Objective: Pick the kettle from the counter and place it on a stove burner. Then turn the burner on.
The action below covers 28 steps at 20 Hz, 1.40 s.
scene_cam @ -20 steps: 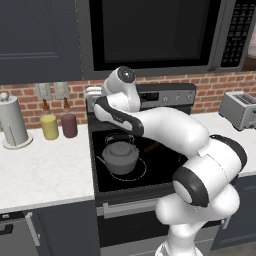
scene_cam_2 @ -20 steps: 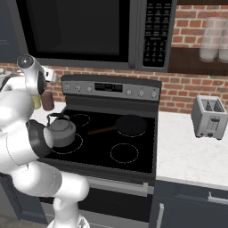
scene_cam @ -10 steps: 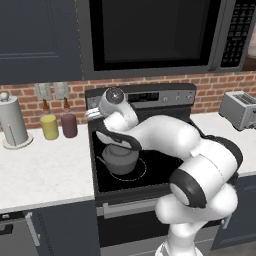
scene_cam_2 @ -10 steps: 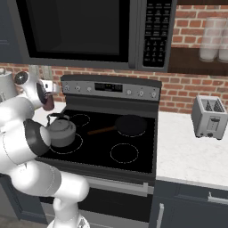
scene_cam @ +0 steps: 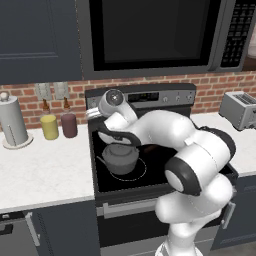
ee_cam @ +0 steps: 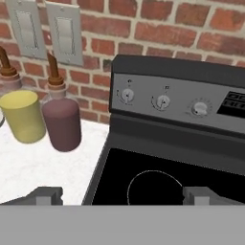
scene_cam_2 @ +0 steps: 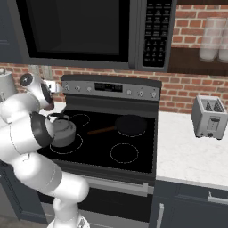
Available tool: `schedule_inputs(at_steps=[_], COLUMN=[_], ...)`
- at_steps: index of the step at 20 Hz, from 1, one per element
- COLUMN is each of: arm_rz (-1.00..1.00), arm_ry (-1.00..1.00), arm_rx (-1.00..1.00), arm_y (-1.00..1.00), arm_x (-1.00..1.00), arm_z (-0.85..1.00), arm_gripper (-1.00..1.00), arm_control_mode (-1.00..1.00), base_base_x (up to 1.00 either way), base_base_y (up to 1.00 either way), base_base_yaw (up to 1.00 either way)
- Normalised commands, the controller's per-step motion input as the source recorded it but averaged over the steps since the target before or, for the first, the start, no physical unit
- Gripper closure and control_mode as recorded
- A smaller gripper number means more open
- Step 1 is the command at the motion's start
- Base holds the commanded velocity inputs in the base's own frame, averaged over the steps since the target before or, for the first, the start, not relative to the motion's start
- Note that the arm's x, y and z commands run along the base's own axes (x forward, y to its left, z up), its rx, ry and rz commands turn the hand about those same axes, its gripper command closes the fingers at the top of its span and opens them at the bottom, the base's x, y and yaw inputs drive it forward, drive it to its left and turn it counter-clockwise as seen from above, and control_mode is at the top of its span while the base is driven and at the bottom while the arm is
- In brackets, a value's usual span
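The dark grey kettle stands upright on the large front-left stove burner of the black cooktop. My gripper hovers above and behind the kettle, at the stove's back left corner, open and holding nothing. In the hand view it faces the left control knobs of the stove panel, with its fingertips wide apart. The white counter lies to the left of the stove.
A black frying pan sits on the rear right burner. A yellow cup, a maroon bottle and a paper towel roll stand on the left counter. A toaster is on the right counter. The microwave hangs overhead.
The hand has dropped and swung left toward the stove's back left corner. The kettle has stayed on the burner.
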Motion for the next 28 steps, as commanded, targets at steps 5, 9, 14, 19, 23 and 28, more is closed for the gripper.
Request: schedule_inputs(at_steps=[5,9,14,19,23,28], arm_rz=[0.00,0.00,0.00,0.00,0.00,-0.03], arm_ry=[0.00,0.00,0.00,0.00,0.00,0.00], arm_rx=[0.00,0.00,0.00,0.00,0.00,0.00], arm_y=[0.00,0.00,0.00,0.00,0.00,0.08], arm_x=[0.36,0.28,0.34,0.36,0.40,0.38], arm_z=[0.00,0.00,-0.10,-0.16,-0.11,-0.10], arm_gripper=[-1.00,-1.00,-1.00,-1.00,-1.00,-1.00], arm_control_mode=[-1.00,-1.00,-1.00,-1.00,-1.00,-1.00], base_base_x=[0.00,0.00,0.00,0.00,0.00,0.00], base_base_y=[0.00,0.00,0.00,0.00,0.00,0.00], base_base_yaw=[0.00,0.00,0.00,0.00,0.00,0.00])
